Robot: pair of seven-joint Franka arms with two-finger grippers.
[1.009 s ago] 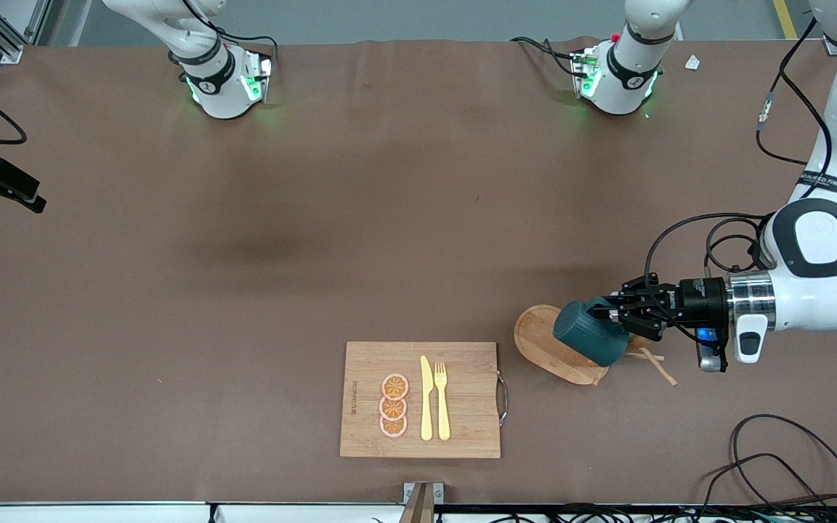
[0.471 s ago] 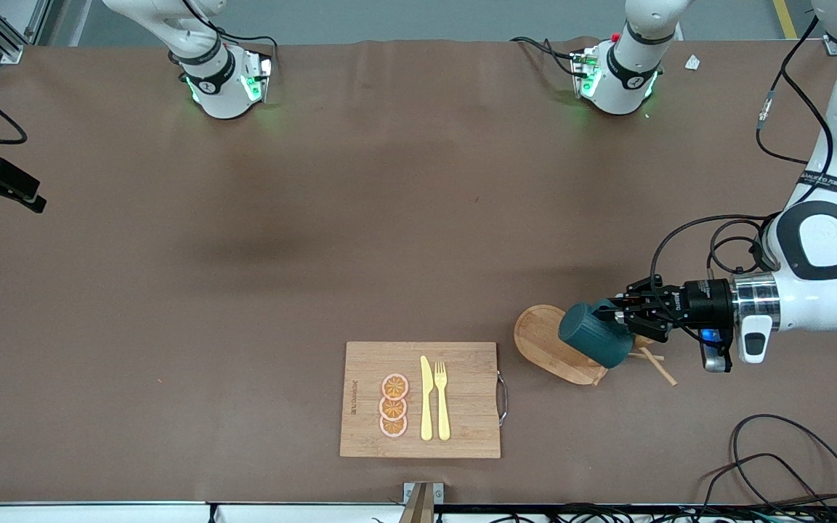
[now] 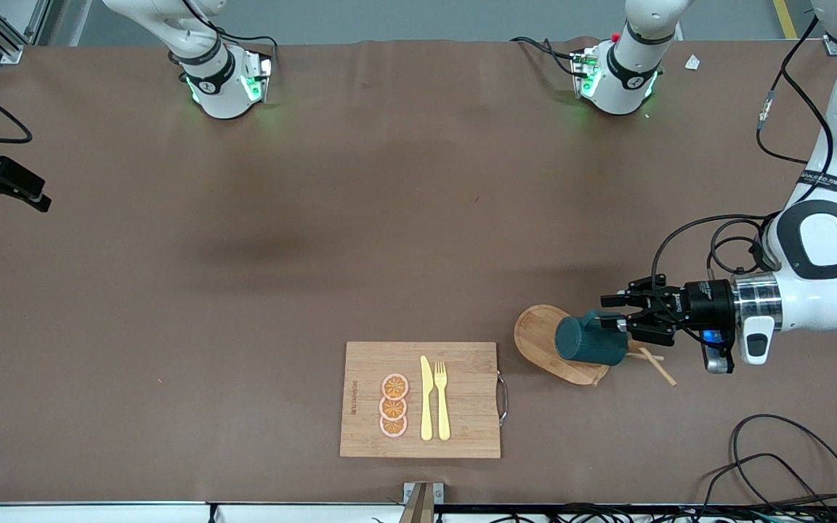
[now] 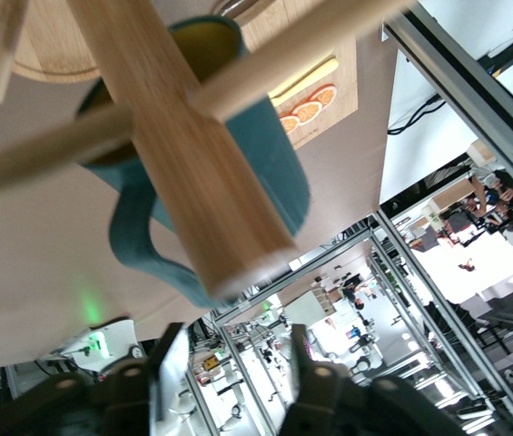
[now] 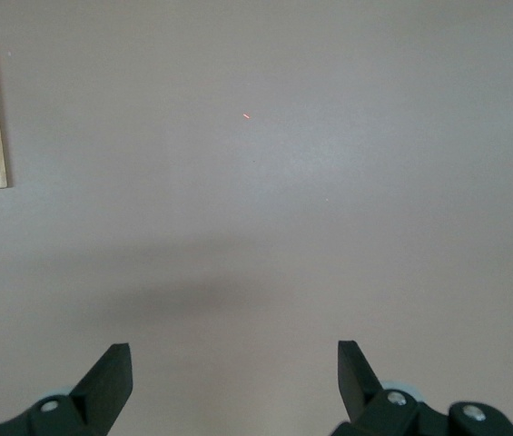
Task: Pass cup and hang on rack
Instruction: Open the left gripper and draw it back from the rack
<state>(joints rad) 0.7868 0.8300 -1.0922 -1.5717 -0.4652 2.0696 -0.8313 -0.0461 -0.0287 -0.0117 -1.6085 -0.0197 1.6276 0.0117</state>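
The desk [image 3: 360, 218] is covered by a smooth, matt brown sheet. Toward the front camera lies a rectangular board [image 3: 420, 399] of pale striped wood with a thin metal handle at one short end; it carries three round orange slices [image 3: 394, 405], a yellow knife [image 3: 426, 398] and a yellow fork [image 3: 442, 399], both long and flat, lying side by side.

Toward the left arm's end of the desk stands the rack [image 3: 560, 354], light bare wood: a flat oval base, a square post [image 4: 183, 154] and thin round pegs slanting out of it. The cup [image 3: 590, 343] hangs on it, a dark teal cylinder with fine ribbing and a yellow inside. It is tipped on its side, its long axis roughly level, its flat bottom facing the right arm's end of the desk. Its loop handle [image 4: 143, 241] is threaded over a peg.

The left gripper [image 3: 618, 311] hovers just beside the handle, its fingers [image 4: 167, 377] parted and holding nothing. The right gripper [image 5: 233, 381] waits over bare desk at the right arm's end, fingers spread wide and empty.
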